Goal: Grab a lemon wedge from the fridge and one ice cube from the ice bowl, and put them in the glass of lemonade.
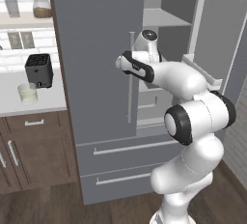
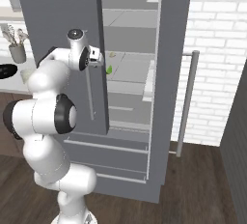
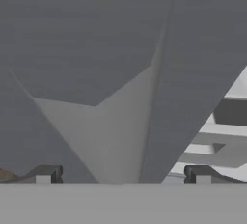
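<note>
Right base view shows the lemon wedge (image 2: pixel 109 69) as a tiny yellow-green sliver lying on a middle shelf (image 2: pixel 126 73) inside the fridge (image 2: pixel 169 49), whose right door (image 2: pixel 170 97) stands swung out. Judging by its size, it should be very light, soft and a little slippery, easy to squash or flick away; the best hold is probably a gentle pinch across its two flat cut faces, low and centred, with the fingertips nearly touching the shelf.

From the claw (image 2: pixel 99 58), the wedge lies off to the right and lower, deeper into the open compartment and near the edge of the closed left door (image 2: pixel 62 49). A small beige lump (image 2: pixel 112 54) sits farther back on that shelf, beyond the wedge. In the hand view the two fingertips (image 3: pixel 46 175) stand spread wide apart with nothing between them, pointed at grey fridge surfaces. The reach calls for a move right, clear of the door edge, then inward and down.
</note>
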Controlling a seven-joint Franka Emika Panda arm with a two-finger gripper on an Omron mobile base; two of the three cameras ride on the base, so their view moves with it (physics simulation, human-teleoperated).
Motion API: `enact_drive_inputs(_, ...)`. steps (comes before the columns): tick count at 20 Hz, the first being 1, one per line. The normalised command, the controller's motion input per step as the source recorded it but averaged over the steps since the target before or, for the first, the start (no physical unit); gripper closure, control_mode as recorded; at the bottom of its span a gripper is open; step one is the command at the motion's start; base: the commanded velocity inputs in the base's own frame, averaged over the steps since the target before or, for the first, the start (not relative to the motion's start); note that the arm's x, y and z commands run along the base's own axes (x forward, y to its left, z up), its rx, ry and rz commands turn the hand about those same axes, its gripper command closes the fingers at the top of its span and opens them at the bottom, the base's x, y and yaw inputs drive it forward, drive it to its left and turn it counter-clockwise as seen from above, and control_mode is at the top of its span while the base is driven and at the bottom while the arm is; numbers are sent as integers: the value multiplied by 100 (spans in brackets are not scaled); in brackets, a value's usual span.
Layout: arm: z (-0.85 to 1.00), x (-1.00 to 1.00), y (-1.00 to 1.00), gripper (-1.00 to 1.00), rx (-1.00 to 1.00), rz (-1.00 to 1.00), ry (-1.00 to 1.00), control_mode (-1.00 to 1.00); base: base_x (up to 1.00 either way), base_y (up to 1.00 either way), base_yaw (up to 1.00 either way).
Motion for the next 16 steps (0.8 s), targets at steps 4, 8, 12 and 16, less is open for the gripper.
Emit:
enact_drive_inputs(4,-10,19,9,-100,0,0,0,-100,0,0,0)
enact_drive_inputs(8,-29,2,10,-100,-1,0,-24,-100,0,0,0)
enact_drive_inputs(12,-5,6,7,-100,-1,0,-22,-100,0,0,0)
enact_drive_inputs(16,1,31,0,-100,0,0,0,-100,0,0,0)
